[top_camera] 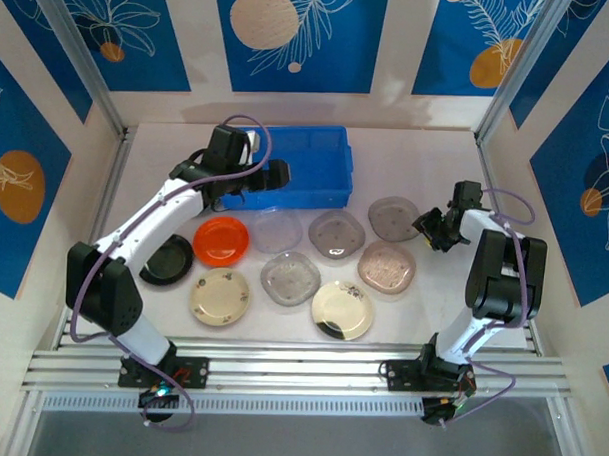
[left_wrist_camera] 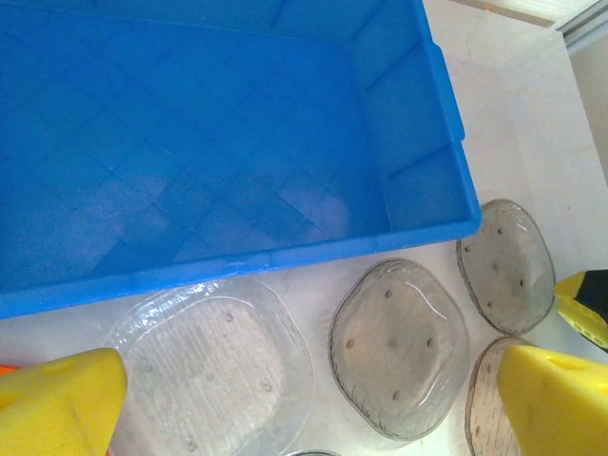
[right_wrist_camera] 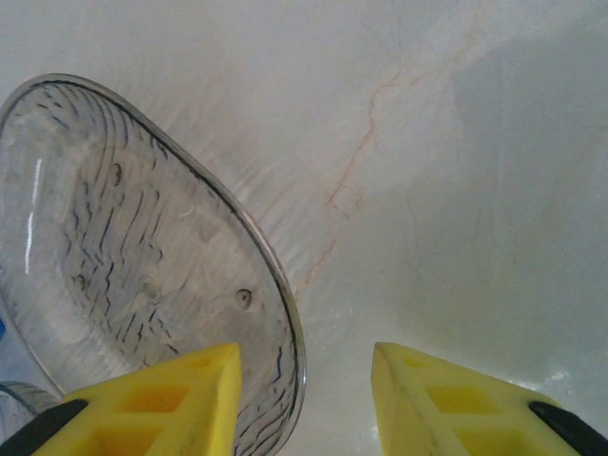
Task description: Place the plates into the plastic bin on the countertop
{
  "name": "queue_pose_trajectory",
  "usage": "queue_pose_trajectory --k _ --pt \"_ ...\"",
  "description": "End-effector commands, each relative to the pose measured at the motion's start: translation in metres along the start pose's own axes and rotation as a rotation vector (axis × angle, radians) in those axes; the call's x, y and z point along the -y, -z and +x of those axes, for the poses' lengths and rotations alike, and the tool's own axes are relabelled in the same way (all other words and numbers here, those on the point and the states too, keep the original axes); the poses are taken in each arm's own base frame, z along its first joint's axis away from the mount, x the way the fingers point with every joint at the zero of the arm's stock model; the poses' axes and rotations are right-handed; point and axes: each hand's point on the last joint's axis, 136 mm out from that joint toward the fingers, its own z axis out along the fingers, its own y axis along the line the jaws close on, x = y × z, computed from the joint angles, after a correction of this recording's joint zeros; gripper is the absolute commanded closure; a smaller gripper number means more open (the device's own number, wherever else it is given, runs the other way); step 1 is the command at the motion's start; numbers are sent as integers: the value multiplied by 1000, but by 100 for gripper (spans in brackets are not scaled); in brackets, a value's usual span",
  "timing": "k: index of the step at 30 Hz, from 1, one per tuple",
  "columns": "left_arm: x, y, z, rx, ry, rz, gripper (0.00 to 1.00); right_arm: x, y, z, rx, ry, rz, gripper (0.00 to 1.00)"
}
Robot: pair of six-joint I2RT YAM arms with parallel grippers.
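Top view: left gripper [top_camera: 275, 174] hangs over the front rim of the plastic bin [top_camera: 326, 197], which sits at the back of the countertop [top_camera: 407, 162], left of centre. The left wrist view adds the jaw state: pads [left_wrist_camera: 57, 404] spread wide, nothing between them. It also shows the bin's quilted floor and the small dots on a clear plate [left_wrist_camera: 209, 370] just outside the front wall.

Plates on the countertop in front of the bin, left to right in the top view:
- black plate [top_camera: 168, 260], partly under the left arm
- orange plate [top_camera: 221, 240]
- cream floral plate [top_camera: 220, 296]
- second clear plate [top_camera: 290, 279]
- smoky plate [top_camera: 336, 234]
- second cream plate [top_camera: 343, 309]
- brownish translucent plate [top_camera: 386, 267]
- grey smoky plate [top_camera: 394, 218]

Right gripper [top_camera: 432, 228] is at the right edge of the grey smoky plate; jaw gap unreadable from above. In the right wrist view the fingers [right_wrist_camera: 465, 404] stand part way apart. The plate's rim lies between them, close by the pad on the picture's left, with a clear gap to the other. Not clamped.
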Motion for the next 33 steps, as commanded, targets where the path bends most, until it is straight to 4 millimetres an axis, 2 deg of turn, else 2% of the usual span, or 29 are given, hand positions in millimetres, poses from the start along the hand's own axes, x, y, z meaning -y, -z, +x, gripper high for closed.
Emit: queue_pose_trajectory --k 1,4,7,24,27,32,33 --pt "12 -4 5 -19 6 55 2 -2 -6 3 -27 -12 -15 59" --pt "12 -6 8 -24 13 67 2 1 -9 3 -27 -22 -10 69" --pt "12 -6 10 -30 10 70 3 -1 -10 2 -22 -26 -21 72" --pt "7 -15 15 -50 -6 51 5 -12 -18 -7 -27 -26 -30 76" --pt "5 -16 15 -51 -8 45 5 -14 -20 -8 -27 -30 -33 81" --pt "2 -11 16 -43 -22 26 5 -15 -19 -11 -10 -28 -26 84" --pt "1 -10 15 -40 -26 22 5 -15 -17 -12 -3 -27 -23 90"
